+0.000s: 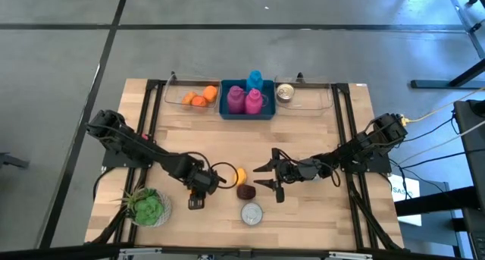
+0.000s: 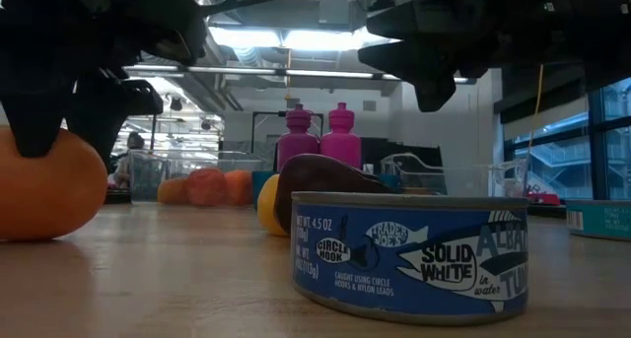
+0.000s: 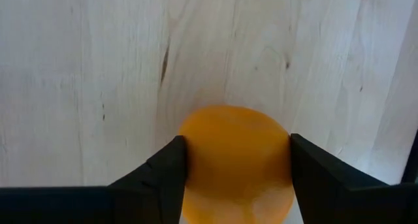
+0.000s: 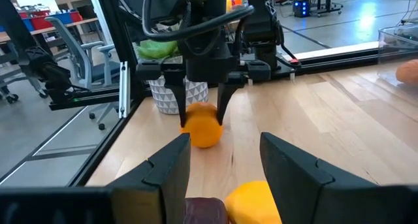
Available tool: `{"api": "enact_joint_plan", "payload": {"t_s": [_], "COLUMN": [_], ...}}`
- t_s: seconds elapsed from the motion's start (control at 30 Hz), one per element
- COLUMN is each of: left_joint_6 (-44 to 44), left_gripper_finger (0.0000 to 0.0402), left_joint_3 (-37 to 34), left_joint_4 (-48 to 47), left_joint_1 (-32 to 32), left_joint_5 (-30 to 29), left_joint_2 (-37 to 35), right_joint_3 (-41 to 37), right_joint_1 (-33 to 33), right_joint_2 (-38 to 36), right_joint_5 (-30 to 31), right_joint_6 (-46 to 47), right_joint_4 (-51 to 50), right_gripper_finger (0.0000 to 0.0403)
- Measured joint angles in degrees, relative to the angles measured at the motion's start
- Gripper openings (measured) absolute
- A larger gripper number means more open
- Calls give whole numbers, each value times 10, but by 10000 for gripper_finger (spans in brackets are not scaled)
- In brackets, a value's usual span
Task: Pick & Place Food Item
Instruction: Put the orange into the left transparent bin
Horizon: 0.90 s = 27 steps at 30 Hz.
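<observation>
Pale wooden table (image 1: pixel 318 131) under bright ceiling lights (image 2: pixel 286 37).

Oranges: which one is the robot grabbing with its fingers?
The orange alone on the table, between the left arm's fingers; the other oranges sit in the clear back tray.

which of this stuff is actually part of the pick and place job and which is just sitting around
Job: round orange fruit, left gripper closing on it; clear plastic bin of similar fruit, likely the target.
Lying about: blue tuna can, yellow fruit, dark maroon food piece, pink plastic bottles, green potted plant; right gripper open, waiting mid-table.
</observation>
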Motion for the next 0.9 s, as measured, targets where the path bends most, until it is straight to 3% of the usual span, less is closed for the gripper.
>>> {"api": "enact_joint_plan", "payload": {"t_s": [0.4,0.9], "left_joint_6": [-3,17], "left_gripper_finger": [193,194], "left_joint_3": [-3,-1], "left_joint_4": [-12,-12], "left_joint_1": [26,39], "left_joint_5": [-33,-52], "left_joint_2": [-92,-111], "right_joint_3": [0,0], "right_joint_1": [0,0], "right_joint_2": [0,0], "right_joint_5": [0,0], "right_joint_6": [1,1], "right_joint_4": [-1,-1], "right_gripper_finger": [183,183]}}
